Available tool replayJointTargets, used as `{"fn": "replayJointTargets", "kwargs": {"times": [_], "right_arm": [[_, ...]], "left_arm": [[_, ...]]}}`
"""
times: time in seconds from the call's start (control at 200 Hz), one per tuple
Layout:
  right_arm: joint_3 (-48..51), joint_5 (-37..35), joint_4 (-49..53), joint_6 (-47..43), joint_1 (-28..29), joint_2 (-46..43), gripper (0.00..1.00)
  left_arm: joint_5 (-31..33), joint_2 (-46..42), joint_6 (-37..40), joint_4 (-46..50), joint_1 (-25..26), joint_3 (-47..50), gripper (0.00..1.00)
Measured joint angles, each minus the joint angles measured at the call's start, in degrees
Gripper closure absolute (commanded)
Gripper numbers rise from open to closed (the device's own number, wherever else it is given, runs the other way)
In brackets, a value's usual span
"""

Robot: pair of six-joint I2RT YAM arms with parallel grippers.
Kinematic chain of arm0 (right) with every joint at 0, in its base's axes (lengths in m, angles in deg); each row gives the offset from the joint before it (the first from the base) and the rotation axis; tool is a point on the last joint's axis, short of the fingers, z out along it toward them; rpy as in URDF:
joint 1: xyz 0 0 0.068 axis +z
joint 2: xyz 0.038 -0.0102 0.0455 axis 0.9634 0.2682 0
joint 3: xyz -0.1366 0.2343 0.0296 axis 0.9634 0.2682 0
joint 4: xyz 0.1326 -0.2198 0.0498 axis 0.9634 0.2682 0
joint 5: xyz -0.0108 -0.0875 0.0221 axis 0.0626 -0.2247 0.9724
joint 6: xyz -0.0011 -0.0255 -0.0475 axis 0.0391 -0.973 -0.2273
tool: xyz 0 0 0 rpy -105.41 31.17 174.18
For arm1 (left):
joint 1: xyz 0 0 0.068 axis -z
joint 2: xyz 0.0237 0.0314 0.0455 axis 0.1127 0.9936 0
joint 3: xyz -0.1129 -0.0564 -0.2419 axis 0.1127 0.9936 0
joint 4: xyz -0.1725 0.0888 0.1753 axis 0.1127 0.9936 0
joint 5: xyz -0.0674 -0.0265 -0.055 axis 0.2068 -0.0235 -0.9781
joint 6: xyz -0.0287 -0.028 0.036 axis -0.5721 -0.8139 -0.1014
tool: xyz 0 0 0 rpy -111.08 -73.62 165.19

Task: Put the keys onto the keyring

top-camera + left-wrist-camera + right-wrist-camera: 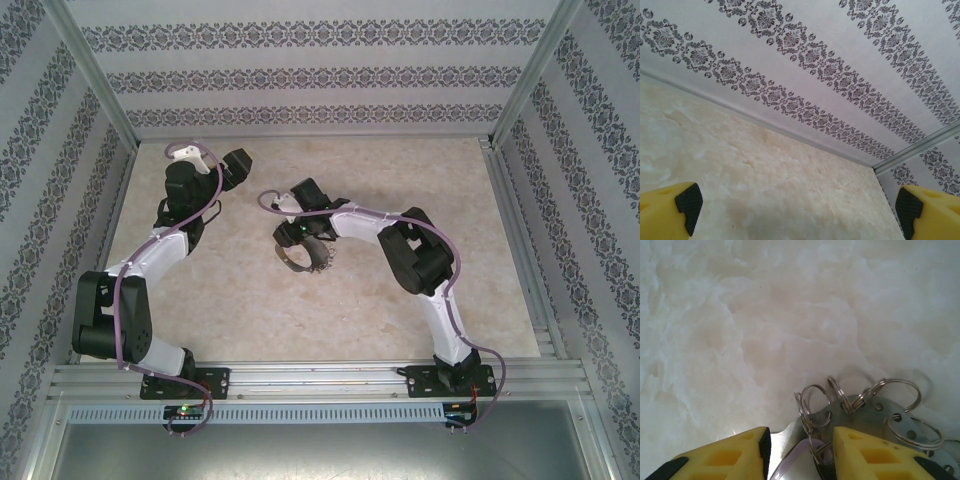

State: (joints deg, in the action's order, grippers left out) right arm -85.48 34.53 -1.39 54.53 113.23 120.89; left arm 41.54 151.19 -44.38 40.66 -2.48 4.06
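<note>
We see the left arm rise from its base at the near edge, fold at the elbow and stretch toward the far left corner of the table [400,170]. The left gripper [238,165] is held above the surface there. In its wrist view the left gripper [795,210] points across the pale marbled table toward the patterned wall [815,50]. Its yellow fingers [665,212] sit at opposite bottom corners, spread wide, with nothing between the black pads.

The right arm climbs from its base, bends at a dark elbow and reaches leftward toward the middle of the table. From above, the right gripper [293,233] sits low, just over the far edge of the keyring [305,262], which lies flat on the table.

Up close, we find the right gripper [802,455] drawn to a narrow gap. The lilac head of the key [797,466] sits in that gap between the two yellow fingers, which are still closing. The key head is near the left pad. On the right side, wire loops cover part of it.

The keyring [875,416] shows here as a grey metal band pierced with holes. Small split rings [840,391] are threaded through the holes along its edge. It lies just beyond the fingertips, touching the right finger [875,455].
</note>
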Motion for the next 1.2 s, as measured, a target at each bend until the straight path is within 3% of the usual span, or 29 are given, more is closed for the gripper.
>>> {"fn": "replayJointTargets", "kwargs": {"times": [0.32,0.64,0.944,1.199], "right_arm": [[-1.6,-0.44,0.76,-0.15,0.11,1.25,0.71],[-1.88,-0.85,1.22,-1.22,0.11,1.51,1.0],[-1.07,-0.83,0.76,-1.2,0.09,0.74,1.0],[6.91,0.2,-3.17,0.48,-1.62,-7.87,1.0]], "left_arm": [[-0.2,0.0,-0.39,0.0,-0.44,0.0,0.0],[-0.39,0.0,-0.42,-0.02,-1.09,0.0,0.0],[-1.44,0.0,-0.66,-0.13,-1.11,0.0,0.0],[-3.45,0.0,-1.68,-3.06,-1.11,0.02,0.0]]}}
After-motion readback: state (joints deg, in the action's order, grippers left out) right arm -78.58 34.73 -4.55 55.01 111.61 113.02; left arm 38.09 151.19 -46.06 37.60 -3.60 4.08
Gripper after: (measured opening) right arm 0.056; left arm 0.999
